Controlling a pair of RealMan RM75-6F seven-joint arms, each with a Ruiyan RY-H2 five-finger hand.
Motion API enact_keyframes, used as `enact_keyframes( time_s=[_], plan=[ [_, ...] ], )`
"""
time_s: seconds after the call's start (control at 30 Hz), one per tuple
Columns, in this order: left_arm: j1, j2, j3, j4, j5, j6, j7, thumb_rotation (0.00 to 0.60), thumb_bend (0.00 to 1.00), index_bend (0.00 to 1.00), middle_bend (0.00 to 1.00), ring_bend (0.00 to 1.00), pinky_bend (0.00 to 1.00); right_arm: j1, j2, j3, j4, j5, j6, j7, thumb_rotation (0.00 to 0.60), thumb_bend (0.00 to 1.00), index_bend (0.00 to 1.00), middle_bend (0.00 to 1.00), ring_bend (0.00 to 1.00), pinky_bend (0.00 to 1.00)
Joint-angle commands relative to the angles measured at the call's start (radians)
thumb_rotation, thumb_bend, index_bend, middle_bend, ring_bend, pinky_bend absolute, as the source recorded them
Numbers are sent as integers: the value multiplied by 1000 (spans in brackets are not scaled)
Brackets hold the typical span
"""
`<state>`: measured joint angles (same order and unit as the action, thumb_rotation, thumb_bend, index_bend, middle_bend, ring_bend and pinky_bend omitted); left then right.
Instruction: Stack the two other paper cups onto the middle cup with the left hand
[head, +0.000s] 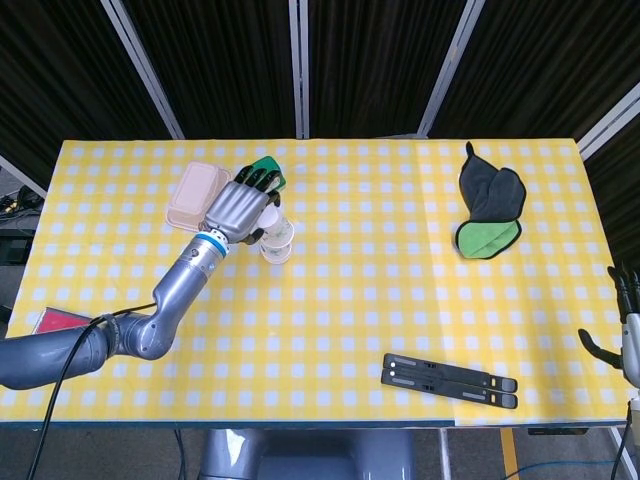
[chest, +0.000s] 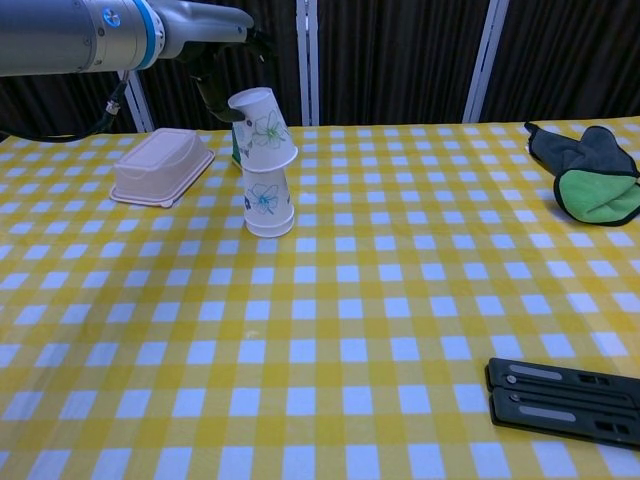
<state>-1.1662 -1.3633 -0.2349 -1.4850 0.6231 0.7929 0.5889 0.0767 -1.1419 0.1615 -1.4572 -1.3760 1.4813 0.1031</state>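
Observation:
An upside-down paper cup with a blue flower print (chest: 267, 202) stands on the yellow checked table (chest: 330, 330), left of centre. My left hand (head: 238, 208) grips a second flower-print cup (chest: 262, 128), also upside down and tilted, just above the standing cup, its rim about level with that cup's top. In the chest view the left hand (chest: 215, 90) is behind the held cup. In the head view the hand hides most of the held cup, and the standing cup (head: 279, 243) shows beside it. My right hand (head: 630, 330) hangs empty off the table's near right corner, fingers apart.
A pink lidded container (chest: 162, 166) lies left of the cups. A green box (head: 268, 165) sits behind them, mostly hidden. An oven mitt (head: 490, 210) lies at the far right. A black folded stand (head: 450, 380) lies near the front edge.

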Motion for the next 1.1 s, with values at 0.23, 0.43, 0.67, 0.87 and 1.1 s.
enact_keyframes(
  time_s=[0.23, 0.43, 0.67, 0.87, 1.1],
  plan=[
    [-15, 25, 20, -17, -40, 18, 16, 600, 459, 393, 0, 0, 0, 0, -2, -4, -5, -7, 2, -8, 600, 132, 0, 0, 0, 0],
    [-24, 2, 41, 10, -49, 10, 19, 600, 458, 389, 0, 0, 0, -2, -2, -4, -8, -8, 7, -14, 600, 133, 0, 0, 0, 0],
    [-39, -39, 73, 52, -64, 16, 48, 600, 370, 179, 0, 0, 0, -3, 2, -4, -11, -8, 8, -10, 600, 132, 0, 0, 0, 0],
    [-35, -65, 105, 74, -84, 24, 69, 600, 200, 8, 0, 0, 0, -5, 3, -5, -15, -10, 11, -12, 600, 133, 0, 0, 0, 0],
    [47, -33, 120, 5, 9, 96, -14, 600, 198, 0, 0, 0, 0, -4, 0, -16, -22, -29, 12, -24, 600, 133, 0, 0, 0, 0]
  ],
)
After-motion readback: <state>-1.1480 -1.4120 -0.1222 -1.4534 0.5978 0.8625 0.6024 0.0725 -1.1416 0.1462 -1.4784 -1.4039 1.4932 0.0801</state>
